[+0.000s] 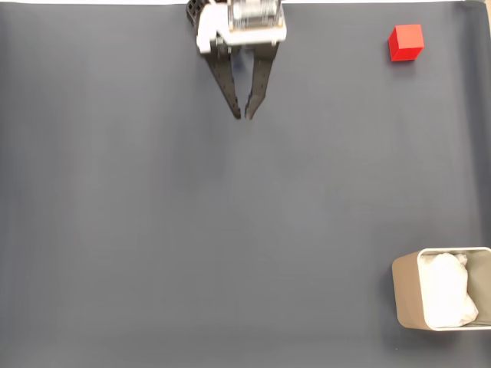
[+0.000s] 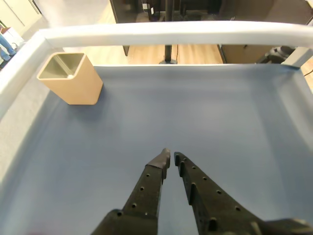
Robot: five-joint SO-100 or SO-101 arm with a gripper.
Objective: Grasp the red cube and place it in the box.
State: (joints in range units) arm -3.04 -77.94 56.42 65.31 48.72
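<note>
In the fixed view the red cube (image 1: 406,42) sits on the dark mat at the top right, far to the right of my gripper (image 1: 243,116). The gripper hangs at the top centre with its black fingers (image 1: 224,80) drawn together and nothing between them. The beige box (image 1: 406,293) stands at the bottom right with crumpled white paper (image 1: 446,290) inside. In the wrist view the gripper (image 2: 171,156) points across bare mat, its tips almost touching. There the box (image 2: 78,85) stands at the far left corner.
A dark grey mat (image 1: 153,230) covers the table. In the wrist view a raised pale rim (image 2: 171,33) runs along the far edge and the left side. Wooden floor and dark furniture legs (image 2: 168,29) lie beyond it.
</note>
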